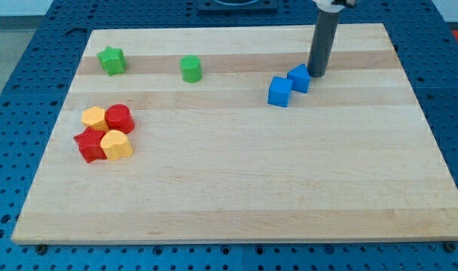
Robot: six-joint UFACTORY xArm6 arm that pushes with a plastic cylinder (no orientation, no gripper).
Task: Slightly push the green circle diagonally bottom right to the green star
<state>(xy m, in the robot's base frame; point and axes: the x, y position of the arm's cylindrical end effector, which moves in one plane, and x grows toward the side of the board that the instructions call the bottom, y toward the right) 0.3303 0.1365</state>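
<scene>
The green circle (190,68) stands near the top of the wooden board, left of centre. The green star (111,60) lies further to the view's left, near the top left corner, well apart from the circle. My tip (316,74) is at the view's upper right, just right of the two blue blocks and far to the right of the green circle. The rod stands upright.
Two blue blocks (280,91) (299,77) touch each other just left of my tip. At the view's left a cluster holds a yellow hexagon (94,118), a red cylinder (120,118), a red star (88,144) and a yellow block (116,144). The board's edge (236,239) runs along the view's bottom.
</scene>
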